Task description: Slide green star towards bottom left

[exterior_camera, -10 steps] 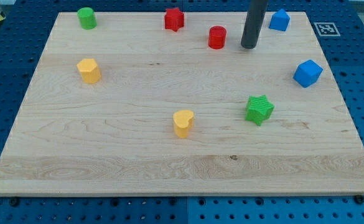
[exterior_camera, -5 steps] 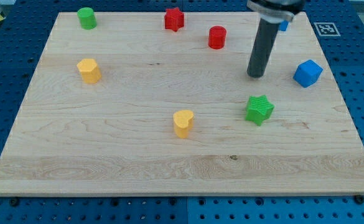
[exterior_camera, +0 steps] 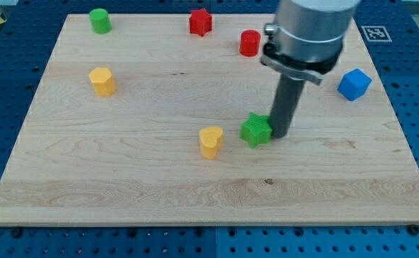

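Observation:
The green star (exterior_camera: 256, 130) lies on the wooden board (exterior_camera: 123, 179) a little right of its middle. My tip (exterior_camera: 279, 135) stands right against the star's right side, touching it. The rod rises from there to the arm's grey body at the view's top right. A yellow heart block (exterior_camera: 210, 142) sits just left of the star, a short gap apart.
A yellow block (exterior_camera: 102, 81) is at the left. A green cylinder (exterior_camera: 99, 21) is at the top left. A red star (exterior_camera: 200, 21) and a red cylinder (exterior_camera: 249, 43) are at the top. A blue block (exterior_camera: 354, 84) is at the right.
My tip came down from the top right to the star's right side and pushed the green star to the left, closer to the yellow heart. The arm's body now hides the upper blue block.

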